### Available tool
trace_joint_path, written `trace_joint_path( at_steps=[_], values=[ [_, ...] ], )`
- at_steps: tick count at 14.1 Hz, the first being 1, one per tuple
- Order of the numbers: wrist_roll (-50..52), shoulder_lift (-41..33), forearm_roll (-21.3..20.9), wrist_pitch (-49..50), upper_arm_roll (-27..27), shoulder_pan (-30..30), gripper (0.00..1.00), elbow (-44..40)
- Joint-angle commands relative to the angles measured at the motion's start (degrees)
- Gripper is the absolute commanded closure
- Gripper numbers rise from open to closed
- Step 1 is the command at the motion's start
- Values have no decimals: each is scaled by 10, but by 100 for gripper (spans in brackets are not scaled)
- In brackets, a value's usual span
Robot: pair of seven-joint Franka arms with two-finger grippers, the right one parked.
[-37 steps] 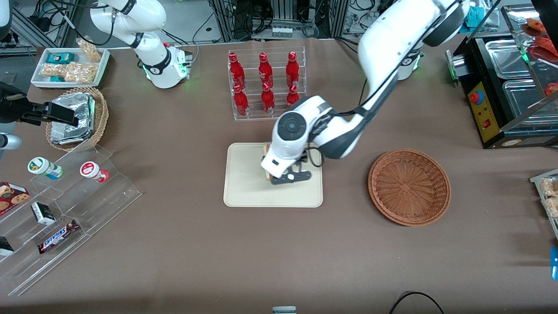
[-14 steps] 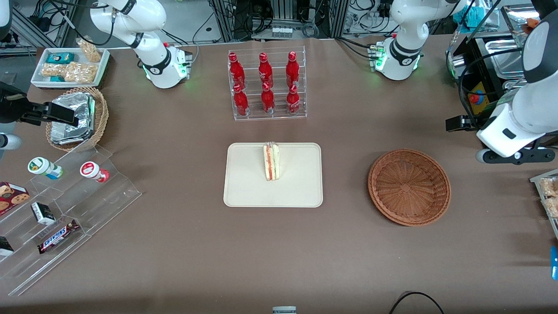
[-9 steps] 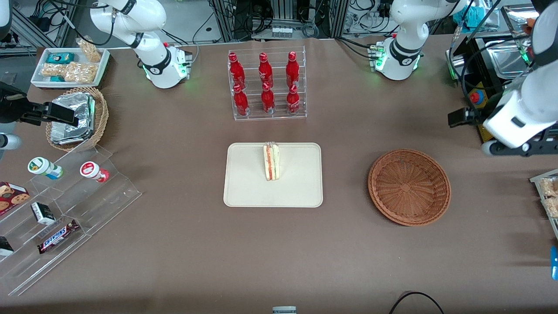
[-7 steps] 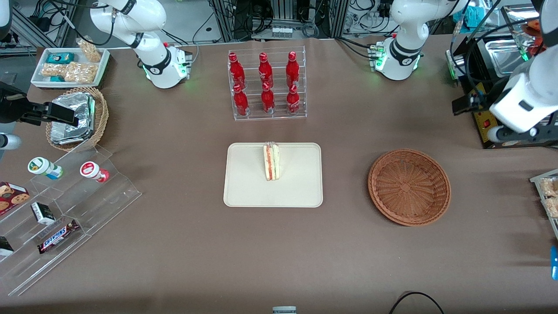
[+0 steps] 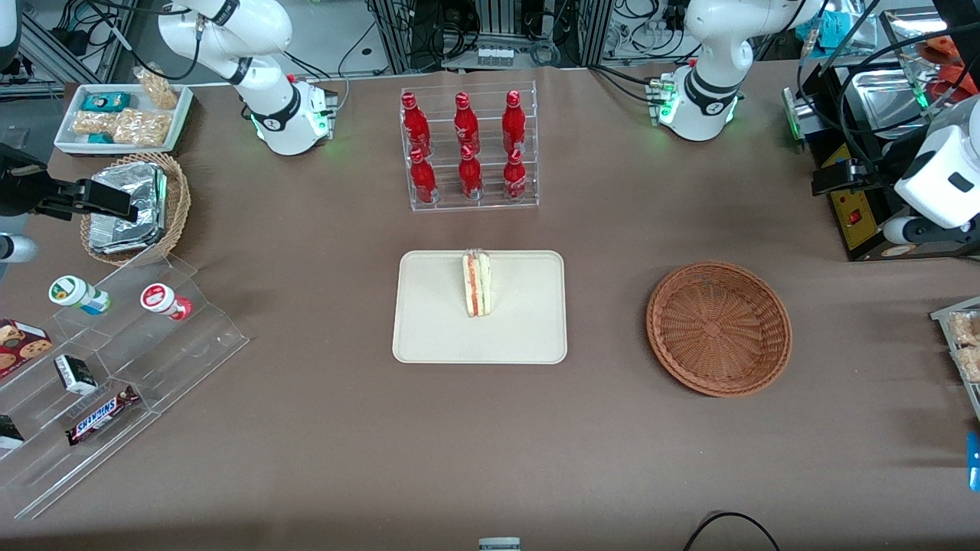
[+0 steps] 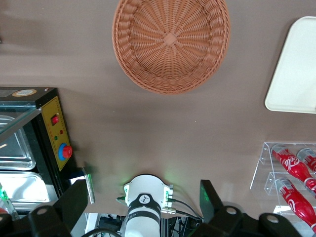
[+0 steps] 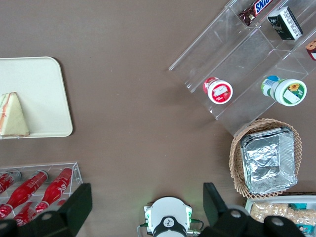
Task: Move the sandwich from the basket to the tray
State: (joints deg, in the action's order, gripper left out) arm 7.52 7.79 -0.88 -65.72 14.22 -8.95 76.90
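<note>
Gripper (image 6: 143,202) fingers spread, empty, retreated past basket (image 5: 718,327); sandwich (image 5: 476,284) stays on tray (image 5: 429,337).

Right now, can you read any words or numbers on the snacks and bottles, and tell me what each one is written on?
"SNICKERS": on the brown chocolate bar lying on the clear stepped shelf.
The red bottles carry white lettering, too small to read.
Yogurt cups, cookie box and snack packets: print too small to read.
Sandwich, tray and basket show no text.
The gripper, open, hangs high over the working arm's end of the table; no text.
</note>
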Motion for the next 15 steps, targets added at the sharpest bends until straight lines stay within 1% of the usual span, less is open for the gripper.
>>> trace_joint_path(
  at_steps=[1, 3, 4, 12, 15],
  values=[
    [-8, -44, 9, -26, -15, 21, 0, 48],
    [-8, -51, 9, -51, -50, 57, 0, 62],
    [-8, -52, 9, -59, -53, 62, 0, 62],
    [-1, -35, 3, -126, -43, 66, 0, 57],
    [1, -26, 8, -123, -43, 66, 0, 49]
  ],
)
